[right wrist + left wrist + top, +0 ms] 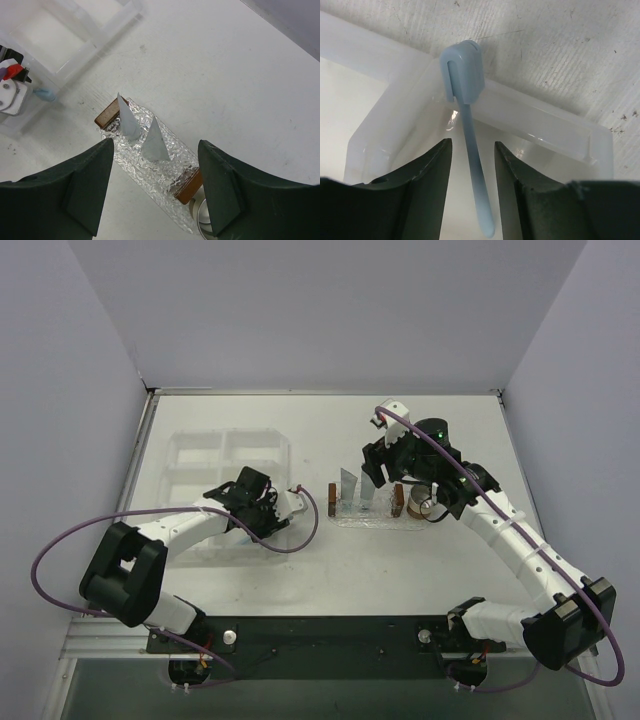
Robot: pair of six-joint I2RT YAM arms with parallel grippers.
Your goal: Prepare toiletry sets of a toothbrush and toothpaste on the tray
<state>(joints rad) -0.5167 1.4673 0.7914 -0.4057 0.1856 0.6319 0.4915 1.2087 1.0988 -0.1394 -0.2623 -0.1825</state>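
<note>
- Your left jaws stand open on either side of the toothbrush [476, 180] handle, not pinching it; its head lies over the corner rim of the compartment box [540, 127].
- Your right jaws hang wide open above the tray [172, 167] on the counter [235, 75], where two toothpaste tubes [129, 125] stand upright.

We found the tray [172, 167] crowded: two upright toothpaste tubes [129, 124] stood mid-tray, a brown block [111, 113] closed each end, and a metal cup [202, 216] sat just beside the right end. Bare bench [235, 85] flanked both long sides. The box wall [535, 125] stood just ahead of the left pincer [471, 145], whose fingers straddled the toothbrush [469, 125] with gaps either side.
</note>
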